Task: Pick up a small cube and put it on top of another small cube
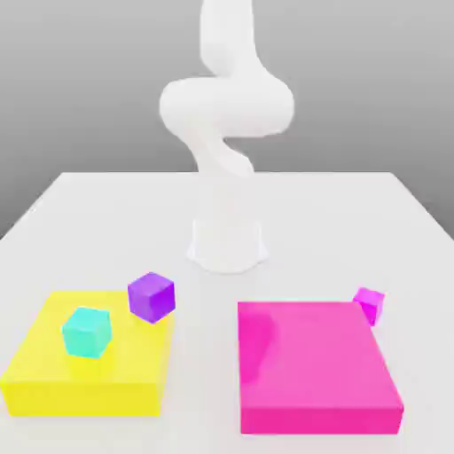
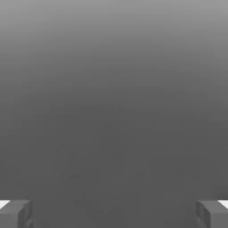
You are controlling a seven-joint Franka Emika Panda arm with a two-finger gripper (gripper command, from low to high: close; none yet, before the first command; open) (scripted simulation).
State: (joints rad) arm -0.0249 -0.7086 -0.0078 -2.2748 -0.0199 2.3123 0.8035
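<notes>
Exterior view: matte teal cube [image 1: 87,332] on a flat yellow block [image 1: 53,365]

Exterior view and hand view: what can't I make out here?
- Arm's upper end: cut off by the exterior view's top edge.
- Magenta cube's lower part: partly behind the pink block in the exterior view.
- Gripper fingers: cut off by the hand view's edges.

Yellow slab [image 1: 115,368], pink slab [image 1: 315,363]. Purple cube [image 1: 152,298] at yellow's edge, perhaps on top; magenta cube [image 1: 370,305] by pink.
</notes>
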